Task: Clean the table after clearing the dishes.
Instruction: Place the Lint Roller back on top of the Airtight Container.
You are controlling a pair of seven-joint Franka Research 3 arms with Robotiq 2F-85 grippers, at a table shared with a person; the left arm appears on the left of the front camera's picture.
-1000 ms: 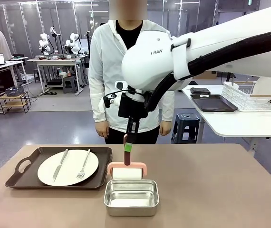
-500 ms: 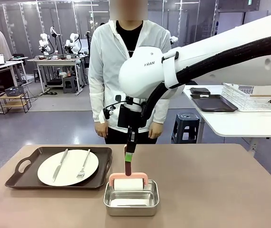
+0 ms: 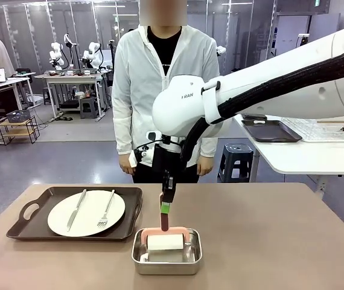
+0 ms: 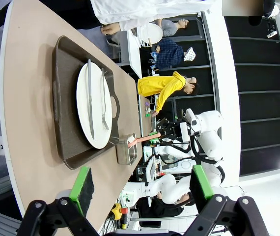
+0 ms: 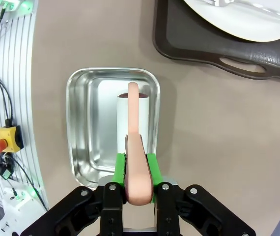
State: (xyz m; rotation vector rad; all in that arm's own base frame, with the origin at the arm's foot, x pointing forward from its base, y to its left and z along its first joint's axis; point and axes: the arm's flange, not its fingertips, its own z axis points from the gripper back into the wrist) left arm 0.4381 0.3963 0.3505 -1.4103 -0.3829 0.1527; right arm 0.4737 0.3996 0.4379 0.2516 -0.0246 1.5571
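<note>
Right jaws setting roller into pan; one tray of dishes on the surface.
Far left, my left jaws stand wide open and empty. Tray on left half of surface carries plate, knife and fork. I judge the plate stiff, slick and breakable, the cutlery loose. I'd take the tray by its end handle and keep it level. Centre: right jaws clamped on the upright handle of the pink roller, its drum inside the steel pan. A second ago the roller hung above the pan's far rim; now it's down in it. Tray unmoved.
</note>
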